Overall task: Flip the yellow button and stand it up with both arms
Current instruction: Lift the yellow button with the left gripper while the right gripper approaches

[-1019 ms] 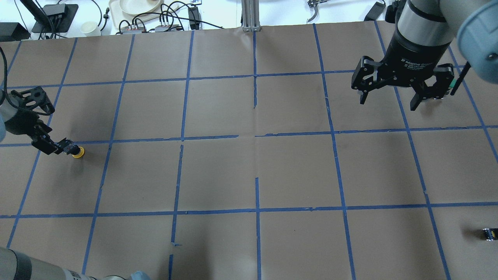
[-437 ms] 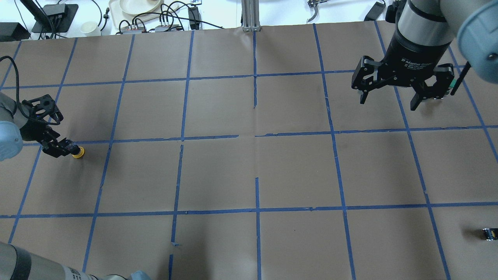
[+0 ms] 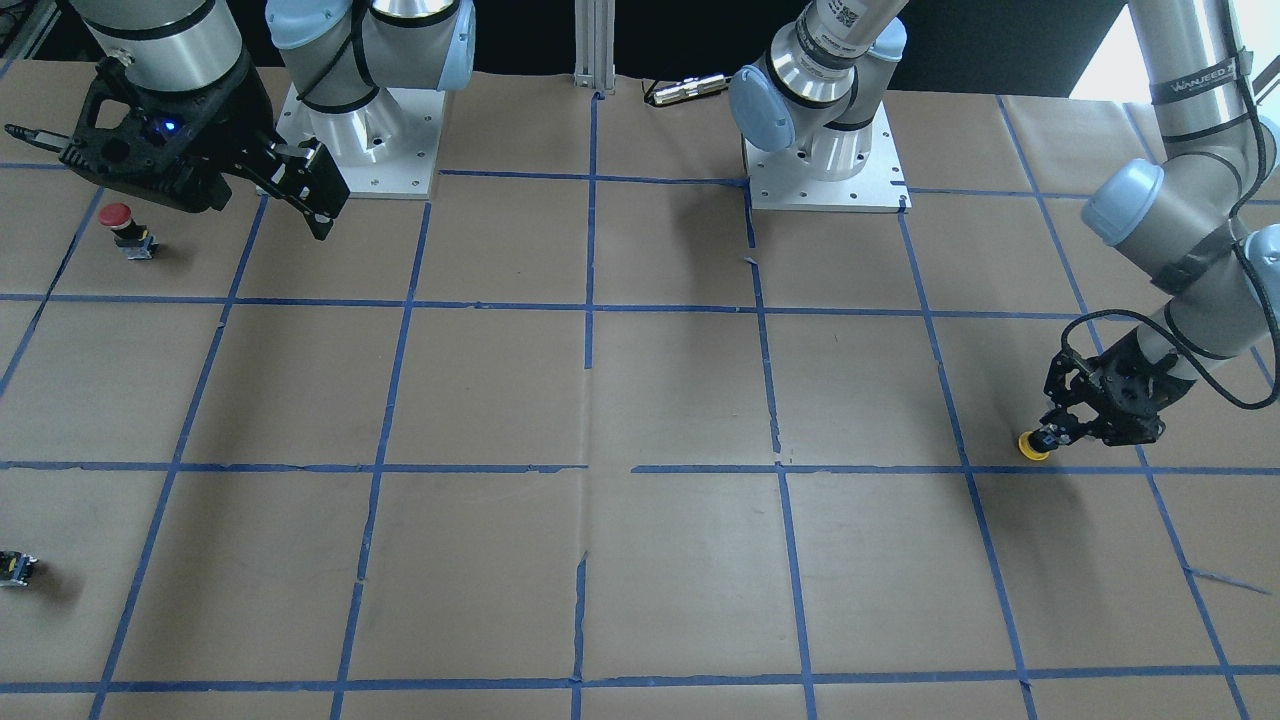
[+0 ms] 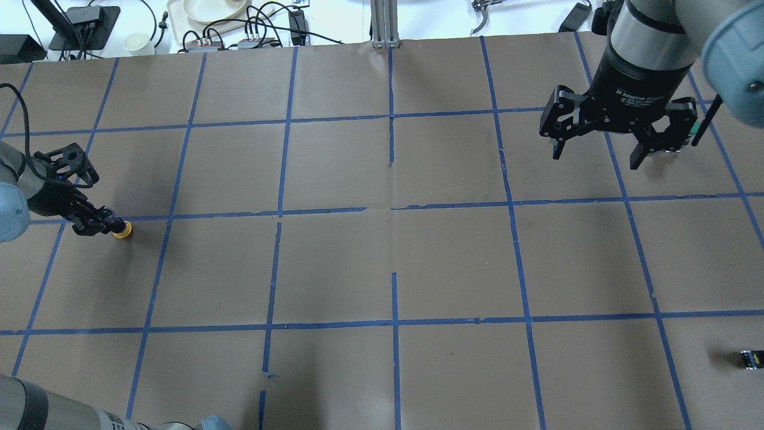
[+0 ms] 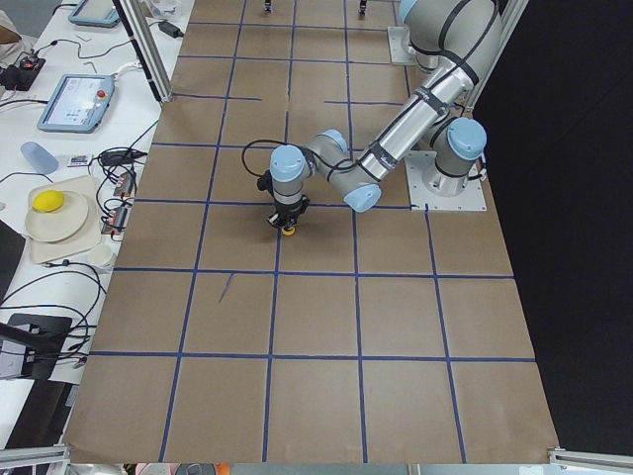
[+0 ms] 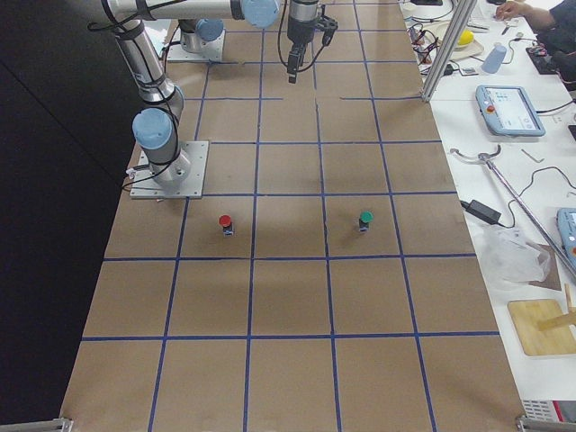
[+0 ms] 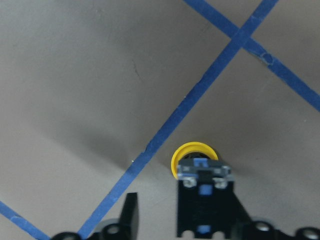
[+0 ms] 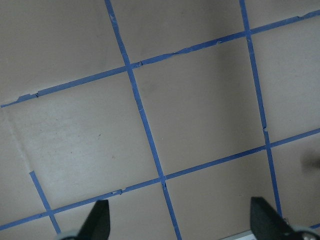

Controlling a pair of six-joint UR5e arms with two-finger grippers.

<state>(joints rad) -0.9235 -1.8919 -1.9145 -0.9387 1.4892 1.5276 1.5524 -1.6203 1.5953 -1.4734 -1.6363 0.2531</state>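
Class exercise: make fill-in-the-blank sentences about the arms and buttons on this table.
1. The pincer at the yellow button belongs to the ___ arm.
2. The right pincer hangs ___ and empty.
3. In the right-side view, a third button with a ___ cap stands to the right of the red button.
Missing words: left; open; green.

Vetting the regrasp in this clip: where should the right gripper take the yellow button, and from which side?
Probably the yellow button by its round cap rim, approaching from the table-centre side: the left gripper sits over the black body, so only the cap shows free.
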